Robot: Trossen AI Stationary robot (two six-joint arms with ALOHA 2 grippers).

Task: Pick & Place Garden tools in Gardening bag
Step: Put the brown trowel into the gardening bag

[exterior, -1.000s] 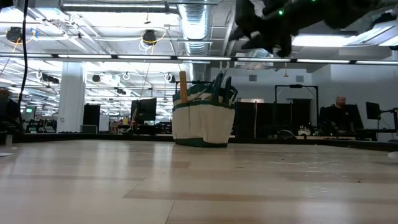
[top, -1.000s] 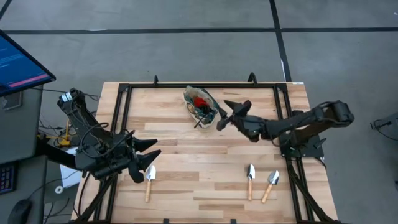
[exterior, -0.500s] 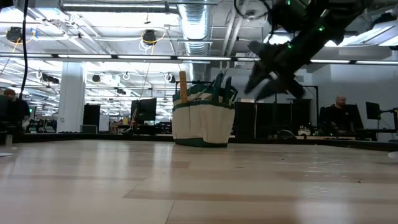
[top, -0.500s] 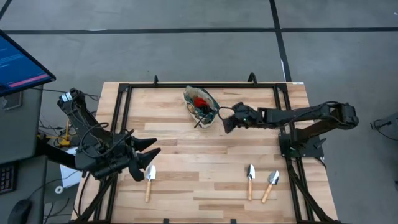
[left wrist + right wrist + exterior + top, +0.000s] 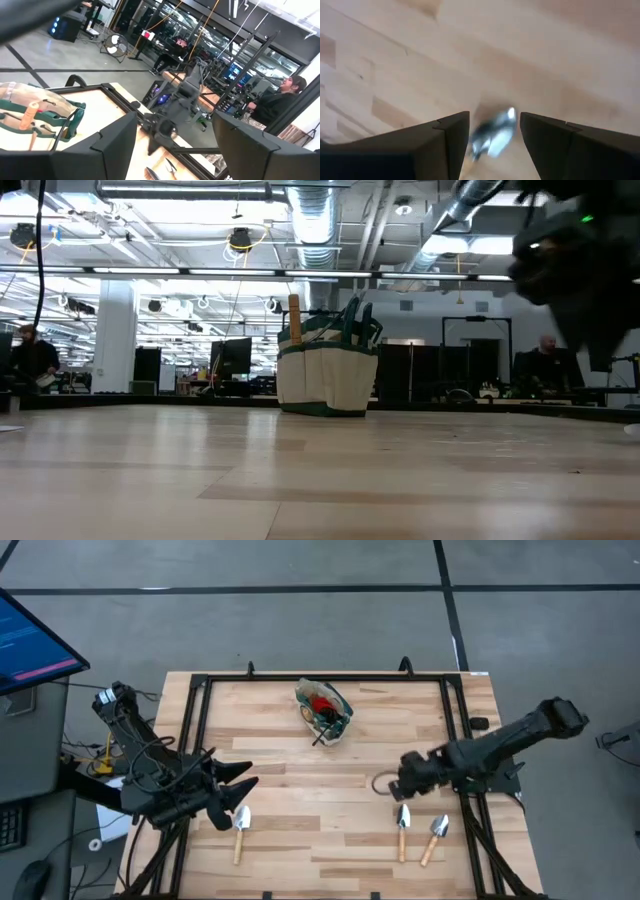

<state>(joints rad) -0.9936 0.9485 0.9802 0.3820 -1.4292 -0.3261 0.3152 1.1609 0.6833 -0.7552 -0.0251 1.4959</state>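
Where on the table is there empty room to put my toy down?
The widest bare wood lies mid-table, between the gardening bag at the far edge and the trowels near the front. It's crowded by the right gripper, over two trowels, and by the left gripper, beside another trowel.

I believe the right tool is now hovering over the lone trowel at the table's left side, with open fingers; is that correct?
Not quite: the right tool is over the trowel at the table's right side, one of a pair there, as the high view shows. The lone left trowel lies by the left tool. The fingers are open.
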